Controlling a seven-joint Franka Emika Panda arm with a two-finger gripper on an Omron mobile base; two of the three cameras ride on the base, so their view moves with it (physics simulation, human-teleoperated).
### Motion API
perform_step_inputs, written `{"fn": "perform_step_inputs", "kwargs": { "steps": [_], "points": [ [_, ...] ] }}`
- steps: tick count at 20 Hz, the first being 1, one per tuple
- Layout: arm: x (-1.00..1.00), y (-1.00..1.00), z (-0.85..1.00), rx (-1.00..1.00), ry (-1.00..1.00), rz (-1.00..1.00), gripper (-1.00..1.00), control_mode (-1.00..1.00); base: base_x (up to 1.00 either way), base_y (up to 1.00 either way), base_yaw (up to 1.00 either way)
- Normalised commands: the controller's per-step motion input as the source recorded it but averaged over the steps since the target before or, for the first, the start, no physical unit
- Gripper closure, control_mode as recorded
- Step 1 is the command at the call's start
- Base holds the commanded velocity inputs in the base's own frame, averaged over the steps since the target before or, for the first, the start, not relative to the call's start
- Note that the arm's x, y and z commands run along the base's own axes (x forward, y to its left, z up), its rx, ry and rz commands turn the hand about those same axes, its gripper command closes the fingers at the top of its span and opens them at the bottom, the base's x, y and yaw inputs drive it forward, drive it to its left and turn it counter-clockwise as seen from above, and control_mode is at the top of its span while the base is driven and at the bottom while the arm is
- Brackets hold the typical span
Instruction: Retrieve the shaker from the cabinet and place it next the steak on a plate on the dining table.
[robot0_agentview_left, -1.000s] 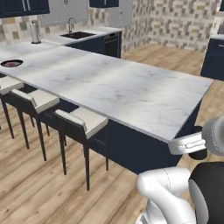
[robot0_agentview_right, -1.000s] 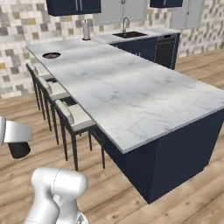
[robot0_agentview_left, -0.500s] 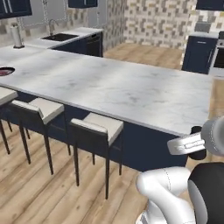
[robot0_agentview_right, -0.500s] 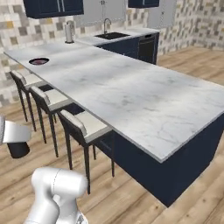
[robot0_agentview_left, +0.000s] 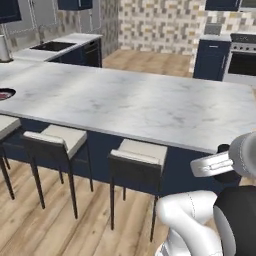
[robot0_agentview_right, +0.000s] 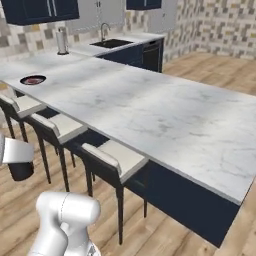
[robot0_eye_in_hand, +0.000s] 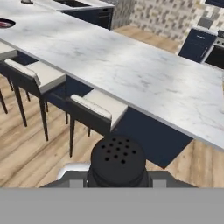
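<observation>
Base has swung along the dining table (robot0_agentview_left: 150, 105), plate (robot0_agentview_right: 33, 79) now upper left, gripper (robot0_eye_in_hand: 117, 183) clamped on shaker (robot0_eye_in_hand: 117, 162), probably for carrying.

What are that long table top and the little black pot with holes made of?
The table top looks like polished marble: white with soft grey veins and a faint sheen. The shaker looks like matt black plastic or coated metal, hard to say which: an even dull surface, with small holes punched in its cap.
</observation>
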Motion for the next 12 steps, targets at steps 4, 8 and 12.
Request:
{"fn": "perform_step_inputs", "kwargs": {
  "steps": [4,8,12],
  "points": [
    [0.00,0.00,0.00,0.00,0.00,0.00,1.00,1.00,0.27,1.00,-0.25],
    [0.00,0.00,0.00,0.00,0.00,0.00,1.00,1.00,0.26,1.00,-0.27],
    [0.00,0.00,0.00,0.00,0.00,0.00,1.00,1.00,0.27,1.00,-0.29]
  ]
}}
